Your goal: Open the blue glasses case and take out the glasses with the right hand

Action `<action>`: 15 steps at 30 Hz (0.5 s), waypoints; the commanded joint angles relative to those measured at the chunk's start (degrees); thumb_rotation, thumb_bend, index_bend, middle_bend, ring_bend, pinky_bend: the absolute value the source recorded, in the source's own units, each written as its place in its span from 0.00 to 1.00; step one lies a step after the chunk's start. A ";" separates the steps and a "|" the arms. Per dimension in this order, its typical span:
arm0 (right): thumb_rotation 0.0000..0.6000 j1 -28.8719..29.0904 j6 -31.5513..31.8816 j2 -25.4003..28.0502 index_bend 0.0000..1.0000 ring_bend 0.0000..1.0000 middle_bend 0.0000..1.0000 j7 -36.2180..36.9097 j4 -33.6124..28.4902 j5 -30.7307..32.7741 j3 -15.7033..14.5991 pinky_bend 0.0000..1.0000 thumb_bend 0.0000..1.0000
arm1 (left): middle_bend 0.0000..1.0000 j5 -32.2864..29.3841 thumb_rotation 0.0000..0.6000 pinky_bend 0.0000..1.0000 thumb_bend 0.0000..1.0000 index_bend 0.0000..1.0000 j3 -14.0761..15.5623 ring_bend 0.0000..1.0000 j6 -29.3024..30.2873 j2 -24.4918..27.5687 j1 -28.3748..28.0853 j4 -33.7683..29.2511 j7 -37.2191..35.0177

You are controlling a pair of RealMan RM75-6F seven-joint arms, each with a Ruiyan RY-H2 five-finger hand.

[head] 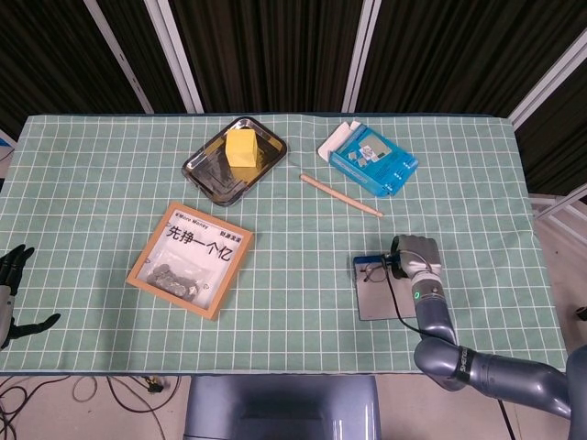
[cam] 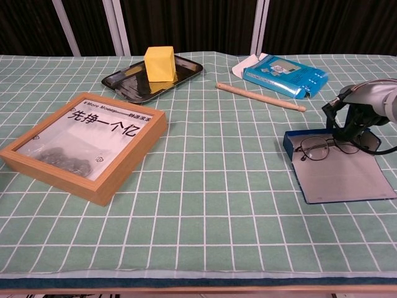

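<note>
Step two now, with blue glasses case (cam: 338, 177) open and right hand (cam: 353, 115) pinching glasses (cam: 322, 149); next, lift them slowly straight out.

Lab or test-cell setting; table (head: 83, 183) under green grid cloth; black curtains (head: 266, 50) on metal framing behind; loose cables (head: 55, 390) on floor.

Counter (cam: 217, 205) cover: matt green checked cloth. Tray (cam: 118, 82): glossy dark metal. Frame (cam: 142, 149): smooth wood, glazed front. Stick (cam: 260, 97): bare wood. Glasses case (cam: 347, 180): matt grey lining. Glasses (cam: 317, 149): thin dark wire rim.
</note>
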 commanded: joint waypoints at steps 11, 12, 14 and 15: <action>1.00 0.20 2.00 -2.38 0.56 1.00 0.92 3.11 0.93 -0.07 2.84 1.00 0.54 | 0.00 0.09 1.00 0.00 0.04 0.00 0.02 0.00 0.02 0.05 0.03 -0.01 -0.18; 1.00 0.08 2.19 -2.71 0.56 1.00 0.92 3.65 1.21 -0.88 2.93 1.00 0.54 | 0.00 0.15 1.00 0.00 0.04 0.00 0.03 0.00 0.05 0.04 0.03 0.01 -0.18; 1.00 -0.30 2.65 -3.46 0.56 1.00 0.92 5.07 1.82 -2.63 3.17 1.00 0.54 | 0.00 0.20 1.00 0.00 0.04 0.00 0.04 0.00 0.10 0.01 0.05 0.02 -0.22; 1.00 -0.49 2.83 -3.84 0.56 1.00 0.92 5.71 2.11 -3.36 3.28 1.00 0.54 | 0.00 0.19 1.00 0.00 0.04 0.00 0.04 0.00 0.09 0.02 0.05 0.02 -0.24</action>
